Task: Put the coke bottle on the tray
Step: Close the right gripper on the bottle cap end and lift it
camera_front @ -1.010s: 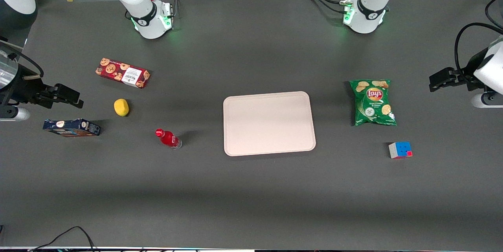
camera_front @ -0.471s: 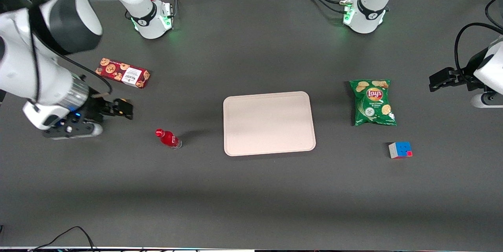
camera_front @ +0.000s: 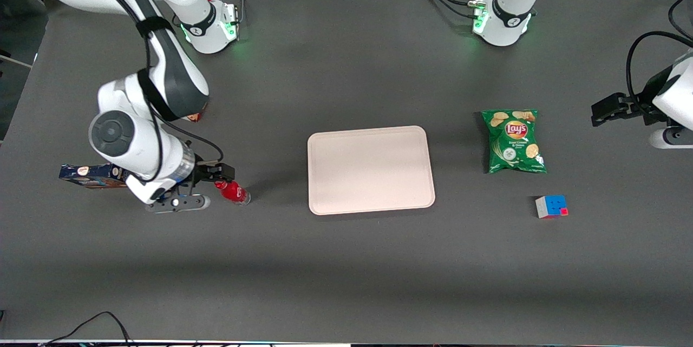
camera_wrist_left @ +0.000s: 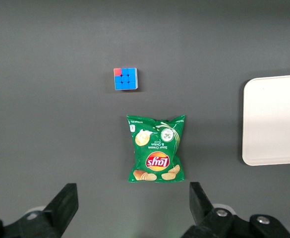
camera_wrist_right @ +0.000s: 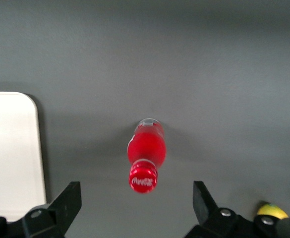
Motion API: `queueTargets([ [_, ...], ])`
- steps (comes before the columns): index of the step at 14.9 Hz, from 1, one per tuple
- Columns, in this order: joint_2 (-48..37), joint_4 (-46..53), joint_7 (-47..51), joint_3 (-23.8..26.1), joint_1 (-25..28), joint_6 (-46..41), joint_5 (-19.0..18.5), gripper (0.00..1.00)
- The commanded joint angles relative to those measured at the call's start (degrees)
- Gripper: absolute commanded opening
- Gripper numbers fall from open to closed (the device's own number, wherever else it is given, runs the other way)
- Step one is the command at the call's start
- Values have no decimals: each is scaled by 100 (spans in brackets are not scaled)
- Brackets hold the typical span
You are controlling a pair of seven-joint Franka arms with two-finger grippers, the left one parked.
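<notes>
Item 1: dark blue box [camera_front: 89, 174], lying on the table [camera_front: 346, 271] toward the working arm's end, partly covered by the arm.

Item 2: gripper [camera_front: 219, 172], hovering just above the coke bottle's cap end; in the right wrist view its fingers [camera_wrist_right: 68, 203] are standing wide apart with the bottle showing between them, nothing being gripped.

Item 3: coke bottle [camera_front: 231, 191], standing on the table beside the tray and apart from it, not on it. It appears upright, long axis vertical, red cap [camera_wrist_right: 143, 180] pointing up toward the wrist camera and clear base [camera_wrist_right: 147, 122] resting on the table.

Item 4: yellow object [camera_wrist_right: 271, 210], showing only partly past one finger in the wrist view.

Item 5: tray [camera_front: 371, 169], lying flat mid-table, long sides running along the table's length.

Item 6: green chip bag [camera_front: 512, 141], lying flat toward the parked arm's end.

Item 7: puzzle cube [camera_front: 551, 206], sitting near the chip bag, nearer the front camera than it
</notes>
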Motion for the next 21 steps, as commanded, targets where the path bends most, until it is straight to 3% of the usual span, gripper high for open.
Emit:
queueTargets([
  [1, 79, -460, 156, 34, -25, 535, -163, 100],
  [7, 70, -856, 226, 34, -25, 1011, -286, 98],
  [9, 79, -856, 226, 34, -34, 1020, -365, 79],
  [11, 70, -848, 218, 34, -34, 1020, -365, 48],
  [14, 70, -839, 218, 34, -34, 1011, -365, 19],
  [15, 53, -830, 209, 34, -34, 1011, -365, 6],
  [16, 35, -821, 209, 34, -34, 1011, -365, 0],
  [19, -140, -795, 200, 34, -42, 932, -365, 0],
  [21, -325, -585, 209, 60, -34, 399, -356, 0],
])
